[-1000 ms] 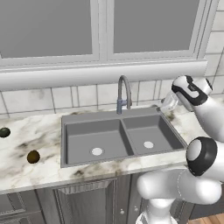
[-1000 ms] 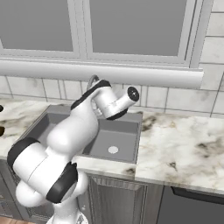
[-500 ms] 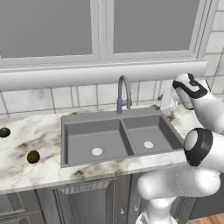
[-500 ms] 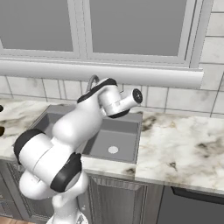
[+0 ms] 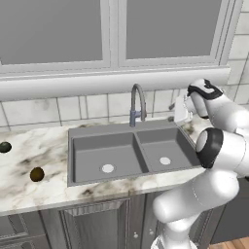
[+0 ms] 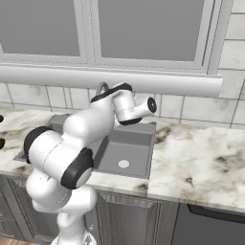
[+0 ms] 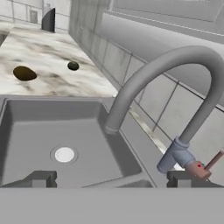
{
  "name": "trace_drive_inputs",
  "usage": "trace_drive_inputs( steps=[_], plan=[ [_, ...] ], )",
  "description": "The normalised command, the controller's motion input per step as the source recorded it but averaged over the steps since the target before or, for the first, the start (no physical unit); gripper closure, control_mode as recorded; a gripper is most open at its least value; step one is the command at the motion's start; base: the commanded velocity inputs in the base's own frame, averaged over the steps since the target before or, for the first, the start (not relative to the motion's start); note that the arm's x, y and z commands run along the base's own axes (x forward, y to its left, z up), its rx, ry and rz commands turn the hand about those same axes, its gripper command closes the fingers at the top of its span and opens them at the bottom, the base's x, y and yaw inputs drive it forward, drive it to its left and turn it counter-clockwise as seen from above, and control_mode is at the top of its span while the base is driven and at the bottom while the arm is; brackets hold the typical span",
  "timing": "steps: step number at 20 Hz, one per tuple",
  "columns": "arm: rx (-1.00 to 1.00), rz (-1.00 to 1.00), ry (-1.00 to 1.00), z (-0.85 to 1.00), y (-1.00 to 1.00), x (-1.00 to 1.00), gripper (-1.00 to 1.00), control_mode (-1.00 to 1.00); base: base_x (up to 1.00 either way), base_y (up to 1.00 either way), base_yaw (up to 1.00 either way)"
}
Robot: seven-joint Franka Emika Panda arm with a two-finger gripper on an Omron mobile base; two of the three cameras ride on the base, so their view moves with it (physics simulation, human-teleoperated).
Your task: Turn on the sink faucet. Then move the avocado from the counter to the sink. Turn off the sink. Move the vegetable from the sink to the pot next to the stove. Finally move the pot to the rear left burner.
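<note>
**Hand lined up on the faucet lever, water not yet on**

The first step is in hand: turning on the faucet (image 5: pixel 138 103). No water shows at the spout, and both basins of the sink (image 5: pixel 92 139) look dry. The hand (image 5: pixel 181 108) hangs to the right of the faucet, over the back right corner of the sink, facing leftward toward the tap. Its fingers stand wide apart with nothing between them; in the hand view the two tips (image 7: pixel 42 178) sit at the bottom with the faucet's base and small side lever (image 7: pixel 213 161) just above the right one.

The avocado (image 5: pixel 37 174) lies on the table (image 5: pixel 29 187) left of the sink, near the front edge and well apart from the hand. A darker ball (image 5: pixel 4 147) sits farther back and left of it.

Judging from this, the next move calls for closing the short gap to the lever and pushing it with a fingertip. The lever is small and thin, so the approach needs care to catch it and not the faucet's neck. Only once water runs does the avocado come into play.
</note>
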Motion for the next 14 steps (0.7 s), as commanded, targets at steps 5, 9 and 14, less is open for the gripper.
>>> trace_drive_inputs(
  steps=[5, 9, 14],
  plan=[
    [0.00, 0.00, -0.03, -0.10, 0.14, 0.29, -1.00, -1.00, 0.00, 0.00, 0.00],
    [0.02, 0.00, 0.00, -0.02, 0.11, 0.34, -1.00, -1.00, 0.00, 0.00, 0.00],
    [0.02, 0.00, 0.00, -0.02, 0.13, 0.34, -1.00, -1.00, 0.00, 0.00, 0.00]
  ],
)
